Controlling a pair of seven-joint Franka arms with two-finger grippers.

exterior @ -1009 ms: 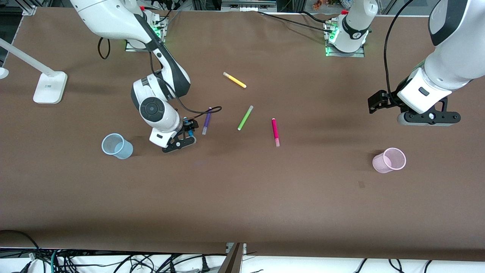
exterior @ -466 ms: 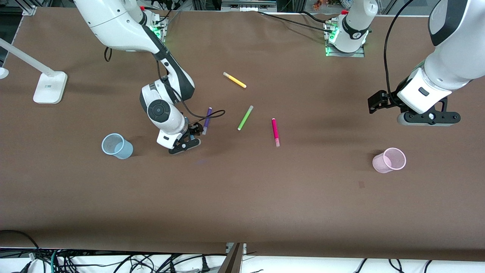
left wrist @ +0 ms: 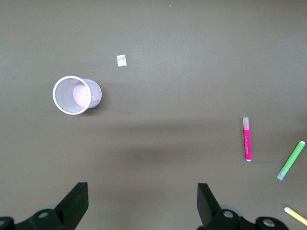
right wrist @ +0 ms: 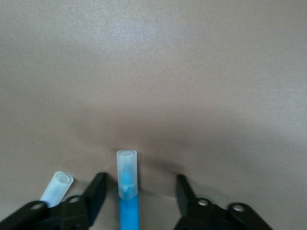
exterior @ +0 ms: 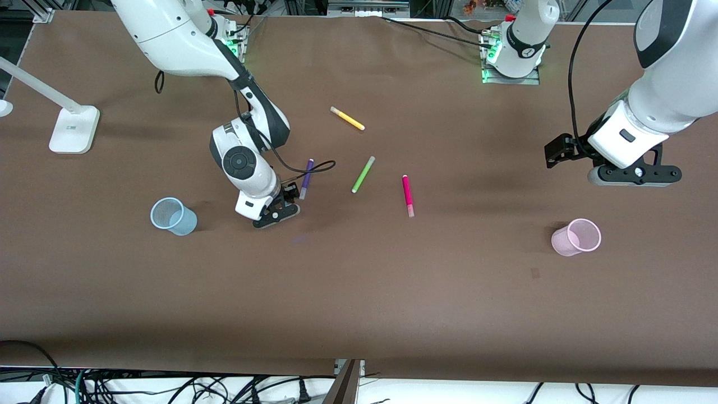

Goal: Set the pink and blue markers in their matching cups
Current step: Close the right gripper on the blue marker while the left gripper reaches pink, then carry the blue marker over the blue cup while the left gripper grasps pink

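Straddling the blue marker (right wrist: pixel 127 191), pale-capped and flat on the bench (exterior: pixel 359 292) beside the purple pen (exterior: pixel 306 178), the right gripper (right wrist: pixel 139 196) fingers look parted, seemingly not touching; left gripper (left wrist: pixel 139 206) waits wide open

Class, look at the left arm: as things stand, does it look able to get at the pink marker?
Probably yes. The left gripper hangs open over bare table, and the pink marker lies flat with nothing on it or touching it; the green marker lies apart.
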